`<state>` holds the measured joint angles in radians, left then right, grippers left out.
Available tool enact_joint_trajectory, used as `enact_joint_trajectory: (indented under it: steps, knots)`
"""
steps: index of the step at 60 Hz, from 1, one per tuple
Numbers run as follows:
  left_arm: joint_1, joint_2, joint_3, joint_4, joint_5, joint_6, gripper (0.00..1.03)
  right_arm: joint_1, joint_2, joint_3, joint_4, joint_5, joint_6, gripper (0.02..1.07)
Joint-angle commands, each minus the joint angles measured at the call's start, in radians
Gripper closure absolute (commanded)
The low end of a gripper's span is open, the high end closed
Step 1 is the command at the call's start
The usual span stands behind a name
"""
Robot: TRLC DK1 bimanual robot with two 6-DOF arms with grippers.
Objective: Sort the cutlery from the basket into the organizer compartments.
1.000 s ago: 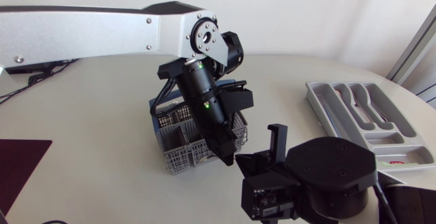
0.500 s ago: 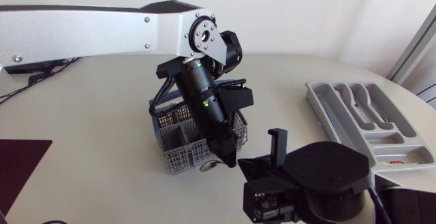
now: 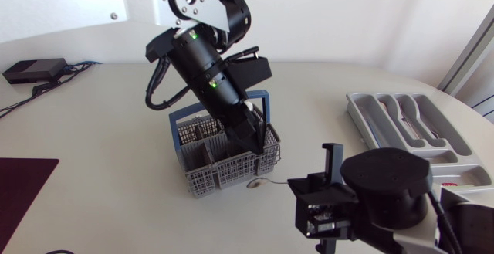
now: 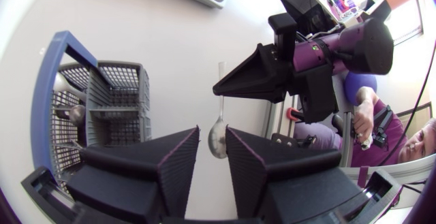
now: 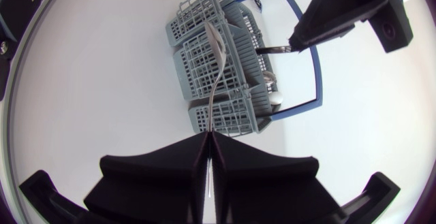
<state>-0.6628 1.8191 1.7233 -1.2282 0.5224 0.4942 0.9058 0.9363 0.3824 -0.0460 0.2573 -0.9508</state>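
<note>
Beside basket (image 3: 222, 174), right claw (image 5: 209, 137) gripping spoon (image 5: 216, 67), left claw (image 4: 212, 130) parted

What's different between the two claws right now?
The left claw is open and holds nothing; the right claw is shut on the spoon, by its handle. The left claw points down over the spoon's bowl; the right claw points sideways. Both are matte black, wedge-fingered.

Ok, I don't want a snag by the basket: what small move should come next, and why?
Probably lift the right gripper slightly and draw it toward the grey plastic organizer tray. It is shut on the silver metal spoon by its handle, the left gripper is open and clear of it, and the spoon's bowl sits close to the grey mesh basket.
</note>
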Motion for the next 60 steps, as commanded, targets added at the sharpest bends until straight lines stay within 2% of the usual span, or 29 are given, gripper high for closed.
enact_joint_trajectory:
  steps: [1, 16, 31, 36, 41, 52, 60]
  knots:
    - [0.019, -0.044, 0.021, 0.024, 0.001, -0.037, 0.72, -0.068, -0.04, -0.013, -0.043, -0.043, -0.013, 1.01]
    - [0.061, -0.124, -0.034, 0.121, -0.028, -0.074, 0.72, -0.398, -0.113, 0.004, -0.183, -0.308, -0.098, 1.01]
    - [0.068, -0.208, -0.102, 0.223, -0.084, -0.112, 0.72, -0.742, -0.102, 0.058, -0.313, -0.556, -0.24, 1.01]
    - [0.066, -0.244, -0.137, 0.276, -0.122, -0.132, 0.72, -0.863, -0.063, 0.081, -0.345, -0.632, -0.312, 1.01]
    - [0.068, -0.27, -0.163, 0.312, -0.17, -0.143, 0.66, -0.983, -0.017, 0.116, -0.384, -0.705, -0.384, 1.01]
    - [0.08, -0.322, -0.208, 0.378, -0.231, -0.164, 0.6, -1.187, 0.11, 0.196, -0.463, -0.799, -0.546, 1.01]
    - [0.081, -0.346, -0.237, 0.415, -0.266, -0.175, 0.59, -1.286, 0.196, 0.234, -0.488, -0.802, -0.666, 1.01]
